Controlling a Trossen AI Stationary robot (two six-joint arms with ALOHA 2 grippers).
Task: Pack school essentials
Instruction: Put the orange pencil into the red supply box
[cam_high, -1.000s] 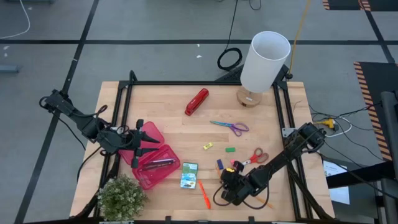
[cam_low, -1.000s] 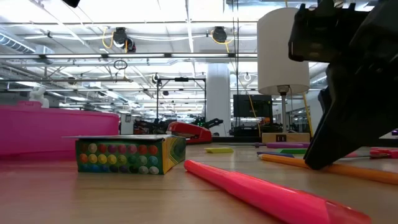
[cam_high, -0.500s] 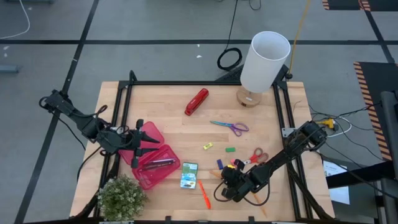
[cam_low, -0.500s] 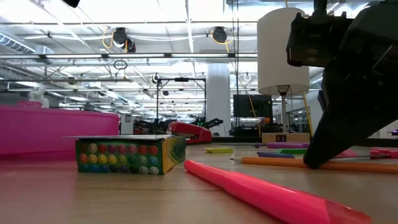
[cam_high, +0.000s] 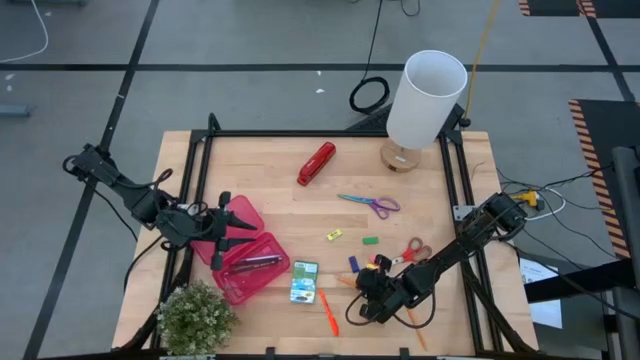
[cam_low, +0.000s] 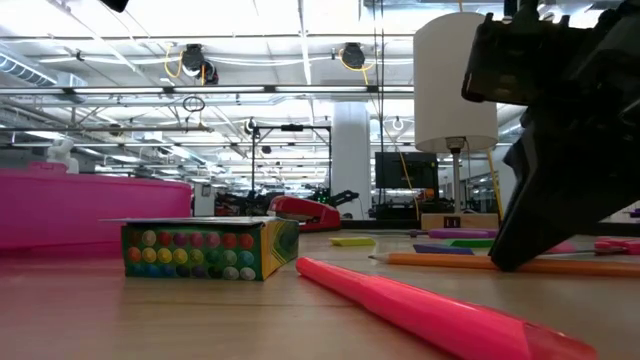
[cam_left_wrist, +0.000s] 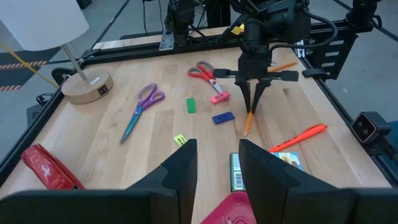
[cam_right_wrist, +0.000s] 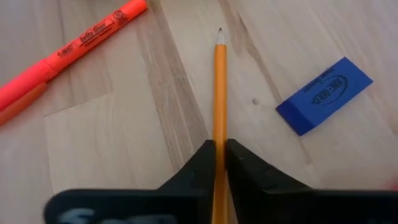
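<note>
My right gripper (cam_high: 373, 296) stands at the table's near right, fingers pointing down, shut on an orange pencil (cam_right_wrist: 219, 81). The pencil's tip (cam_left_wrist: 245, 131) points toward the pink case. A blue eraser (cam_right_wrist: 323, 93) and an orange pen (cam_high: 328, 312) lie flat beside it. The green-yellow crayon box (cam_high: 304, 282) lies flat next to the pink case (cam_high: 248, 262). Purple-teal scissors (cam_high: 370, 205) and red-handled scissors (cam_high: 412, 252) lie farther back. My left gripper (cam_high: 236, 221) hovers open over the case's far end. My right gripper pinches the pencil's shaft (cam_right_wrist: 219, 134) between its two fingertips (cam_left_wrist: 251, 99), some way back from the sharpened tip. The fingers come from above and lie across the pencil. The pencil lies nearly level, low over the wood (cam_low: 470, 262); whether it rests on the table I cannot tell.
A red stapler (cam_high: 316, 163) lies at the far middle, and a white lamp (cam_high: 426, 98) stands at the far right. A potted plant (cam_high: 195, 318) sits at the near left corner. Small yellow (cam_high: 334, 235) and green (cam_high: 370, 240) erasers lie mid-table.
My right gripper has shifted slightly toward the far edge and the pink case, and has closed on the pencil. The pencil has swung flatter and slid along, so its tip now reaches farther toward the table's left.
</note>
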